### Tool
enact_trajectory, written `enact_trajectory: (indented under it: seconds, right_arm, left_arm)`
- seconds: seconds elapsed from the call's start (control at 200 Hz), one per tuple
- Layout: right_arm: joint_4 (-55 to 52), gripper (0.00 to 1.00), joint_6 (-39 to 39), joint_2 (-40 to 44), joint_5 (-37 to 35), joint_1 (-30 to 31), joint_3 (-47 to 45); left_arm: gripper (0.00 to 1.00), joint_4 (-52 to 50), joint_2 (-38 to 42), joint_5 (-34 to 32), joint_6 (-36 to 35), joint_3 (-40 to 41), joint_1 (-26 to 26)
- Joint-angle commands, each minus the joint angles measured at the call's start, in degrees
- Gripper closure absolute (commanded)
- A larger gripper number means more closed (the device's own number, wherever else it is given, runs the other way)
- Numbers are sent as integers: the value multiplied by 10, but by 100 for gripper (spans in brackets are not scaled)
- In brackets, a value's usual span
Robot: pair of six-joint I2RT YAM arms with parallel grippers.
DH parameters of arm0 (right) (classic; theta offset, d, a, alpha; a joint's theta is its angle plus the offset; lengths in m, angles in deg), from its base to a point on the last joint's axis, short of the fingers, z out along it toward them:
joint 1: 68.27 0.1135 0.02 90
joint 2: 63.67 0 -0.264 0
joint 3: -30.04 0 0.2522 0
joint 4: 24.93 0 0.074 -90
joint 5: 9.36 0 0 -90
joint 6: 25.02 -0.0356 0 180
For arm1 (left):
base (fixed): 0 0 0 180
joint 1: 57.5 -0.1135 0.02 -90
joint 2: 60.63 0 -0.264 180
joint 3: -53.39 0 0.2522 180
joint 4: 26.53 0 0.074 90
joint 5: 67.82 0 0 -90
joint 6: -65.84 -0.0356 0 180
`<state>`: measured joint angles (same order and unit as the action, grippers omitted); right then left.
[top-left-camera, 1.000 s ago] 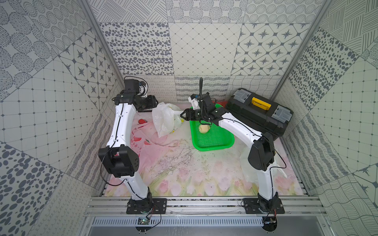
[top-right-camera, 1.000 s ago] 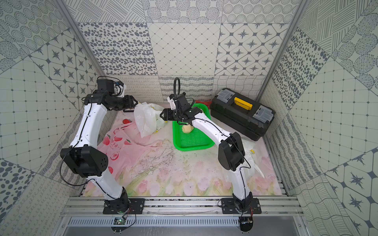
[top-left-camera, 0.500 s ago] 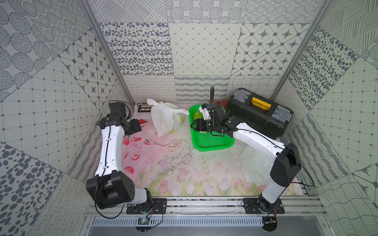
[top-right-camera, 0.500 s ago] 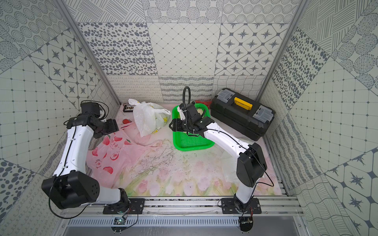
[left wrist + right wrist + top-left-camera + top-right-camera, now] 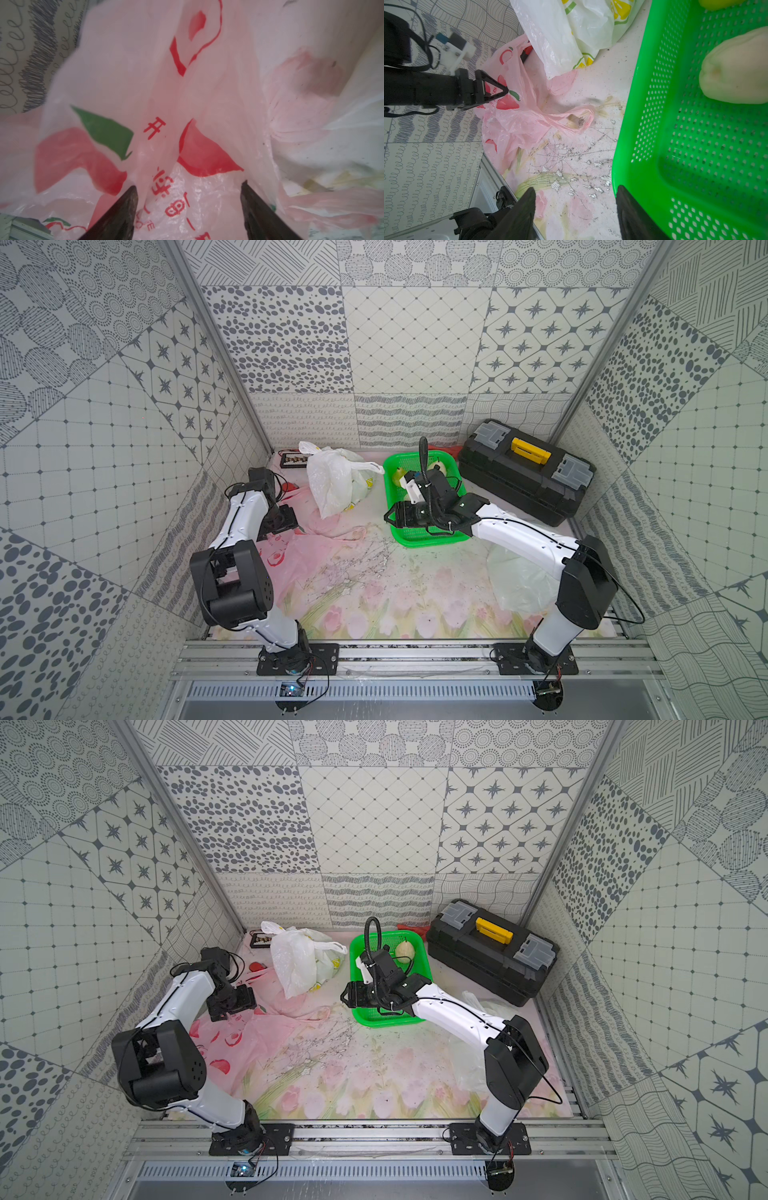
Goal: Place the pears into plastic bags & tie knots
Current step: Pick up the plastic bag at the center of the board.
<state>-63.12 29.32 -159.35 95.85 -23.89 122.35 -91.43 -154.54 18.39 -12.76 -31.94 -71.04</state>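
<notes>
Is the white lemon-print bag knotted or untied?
Knotted: the white lemon-print bag has its two handles sticking out apart in both top views.

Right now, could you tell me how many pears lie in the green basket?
3: a cream pear and a yellow-green pear at the green basket's far end, and another cream pear nearer the middle; the right arm may hide more.

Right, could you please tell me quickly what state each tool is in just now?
Left tool: open, tips at the thin pink strawberry-print plastic bag, no grip visible.
Right tool: open and empty, at the edge of the green perforated plastic basket.
</notes>
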Motion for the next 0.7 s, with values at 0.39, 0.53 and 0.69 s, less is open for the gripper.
enact_trajectory:
  seconds: [0.39,0.53,0.69]
  right_arm:
    - [39,39,-13,36,-13,15,-43]
    - [40,40,-20,41,-22,19,-53]
    - [53,52,-53,81,-91,21,-85]
  left_arm:
    - [100,-46,163,59,-9,6,8]
    - [100,-81,242,96,17,-35,12]
    - [100,-110,297,134,53,-134,25]
